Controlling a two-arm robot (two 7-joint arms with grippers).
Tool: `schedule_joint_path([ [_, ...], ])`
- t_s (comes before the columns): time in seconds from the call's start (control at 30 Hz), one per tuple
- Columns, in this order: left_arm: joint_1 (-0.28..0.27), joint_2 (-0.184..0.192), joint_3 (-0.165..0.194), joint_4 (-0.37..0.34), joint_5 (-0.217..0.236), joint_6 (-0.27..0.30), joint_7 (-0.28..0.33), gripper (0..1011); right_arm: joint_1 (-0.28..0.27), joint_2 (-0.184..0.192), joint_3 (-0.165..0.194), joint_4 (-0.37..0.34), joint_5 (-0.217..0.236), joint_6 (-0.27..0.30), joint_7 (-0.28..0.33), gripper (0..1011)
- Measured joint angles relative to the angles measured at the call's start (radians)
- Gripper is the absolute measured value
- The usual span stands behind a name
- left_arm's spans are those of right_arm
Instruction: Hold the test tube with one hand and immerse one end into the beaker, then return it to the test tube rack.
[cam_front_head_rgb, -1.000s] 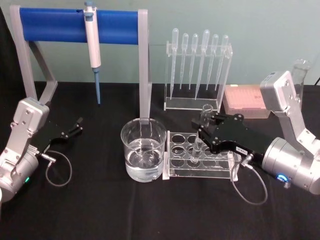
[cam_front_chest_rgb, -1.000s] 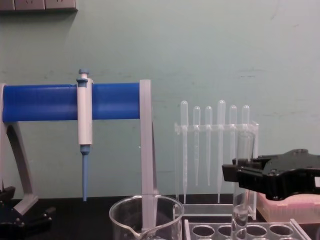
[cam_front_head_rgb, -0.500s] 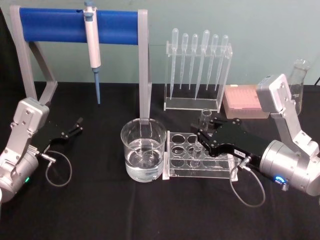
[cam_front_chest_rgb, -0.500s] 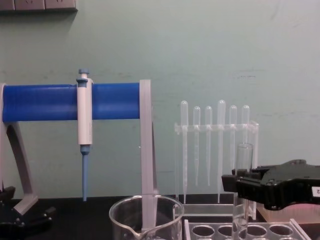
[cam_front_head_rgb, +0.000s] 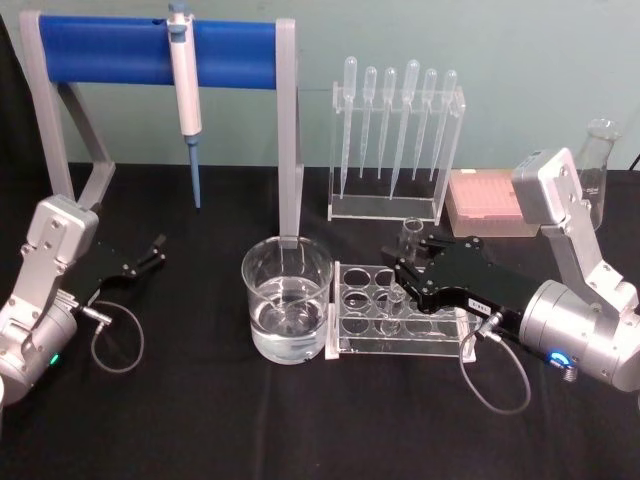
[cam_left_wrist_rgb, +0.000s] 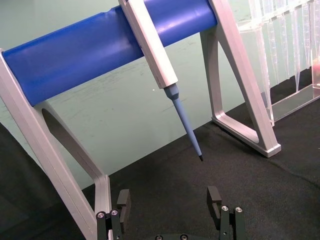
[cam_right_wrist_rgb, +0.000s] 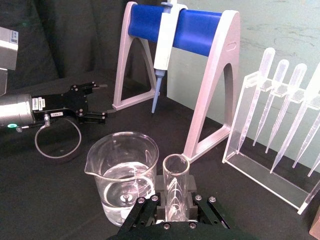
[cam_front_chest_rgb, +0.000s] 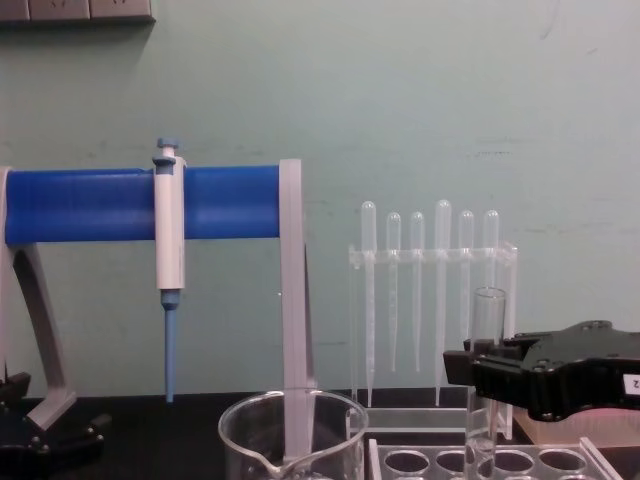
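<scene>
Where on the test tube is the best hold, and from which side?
On the upper wall of the test tube, just under its open rim, from the right. It stands upright in the rack, lower end inside a hole, so only that part is free. The right gripper clamps there.

Silver-grey wrists, black right hand (cam_front_head_rgb: 408, 268), grey looping cables.

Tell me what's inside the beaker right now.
The beaker holds clear liquid in its lower part and nothing else. The test tube stands in the rack beside it, gripped by the right hand.
</scene>
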Motion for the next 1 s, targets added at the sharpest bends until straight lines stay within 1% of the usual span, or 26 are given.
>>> schedule_joint_path([
  [0.13, 0.0, 0.0, 0.0, 0.0, 0.0, 0.0, 0.0, 1000, 0.0, 0.0, 0.0, 0.0, 0.0, -0.001, 0.0, 225],
  [0.2, 0.0, 0.0, 0.0, 0.0, 0.0, 0.0, 0.0, 1000, 0.0, 0.0, 0.0, -0.001, 0.0, -0.001, 0.0, 243],
  [0.23, 0.0, 0.0, 0.0, 0.0, 0.0, 0.0, 0.0, 1000, 0.0, 0.001, 0.0, -0.001, 0.0, -0.001, 0.0, 296],
  [0.33, 0.0, 0.0, 0.0, 0.0, 0.0, 0.0, 0.0, 1000, 0.0, 0.001, 0.0, -0.001, 0.0, -0.001, 0.0, 365],
  [0.43, 0.0, 0.0, 0.0, 0.0, 0.0, 0.0, 0.0, 1000, 0.0, 0.001, 0.0, -0.001, 0.0, -0.002, 0.0, 466],
  [0.47, 0.0, 0.0, 0.0, 0.0, 0.0, 0.0, 0.0, 1000, 0.0, 0.001, 0.0, -0.001, 0.0, -0.002, 0.0, 527],
  [0.53, 0.0, 0.0, 0.0, 0.0, 0.0, 0.0, 0.0, 1000, 0.0, 0.001, 0.0, -0.001, 0.0, -0.002, 0.0, 567],
  [0.57, 0.0, 0.0, 0.0, 0.0, 0.0, 0.0, 0.0, 1000, 0.0, 0.001, 0.0, -0.001, 0.0, -0.002, 0.0, 628],
  [0.67, 0.0, 0.0, 0.0, 0.0, 0.0, 0.0, 0.0, 1000, 0.0, 0.001, 0.0, -0.001, 0.0, -0.003, 0.0, 690],
  [0.7, 0.0, 0.0, 0.0, 0.0, 0.0, 0.0, 0.0, 1000, -0.005, 0.001, 0.006, -0.008, 0.002, -0.011, 0.0, 748],
  [0.73, 0.0, 0.0, 0.0, 0.0, 0.0, 0.0, 0.0, 1000, -0.008, 0.001, 0.01, -0.013, 0.005, -0.016, 0.0, 765],
  [0.77, 0.0, 0.0, 0.0, 0.0, 0.0, 0.0, 0.0, 1000, -0.015, 0.0, 0.022, -0.025, 0.013, -0.026, -0.001, 804],
  [0.8, 0.0, 0.0, 0.0, 0.0, 0.0, 0.0, 0.0, 1000, -0.015, 0.0, 0.022, -0.025, 0.013, -0.026, -0.001, 804],
  [0.9, 0.0, 0.0, 0.0, 0.0, 0.0, 0.0, 0.0, 1000, -0.035, -0.004, 0.054, -0.058, 0.041, -0.047, -0.011, 908],
  [0.97, 0.0, 0.0, 0.0, 0.0, 0.0, 0.0, 0.0, 1000, -0.043, -0.007, 0.07, -0.073, 0.054, -0.055, -0.019, 953],
  [1.0, 0.0, 0.0, 0.0, 0.0, 0.0, 0.0, 0.0, 1000, -0.05, -0.011, 0.083, -0.086, 0.067, -0.061, -0.028, 985],
])
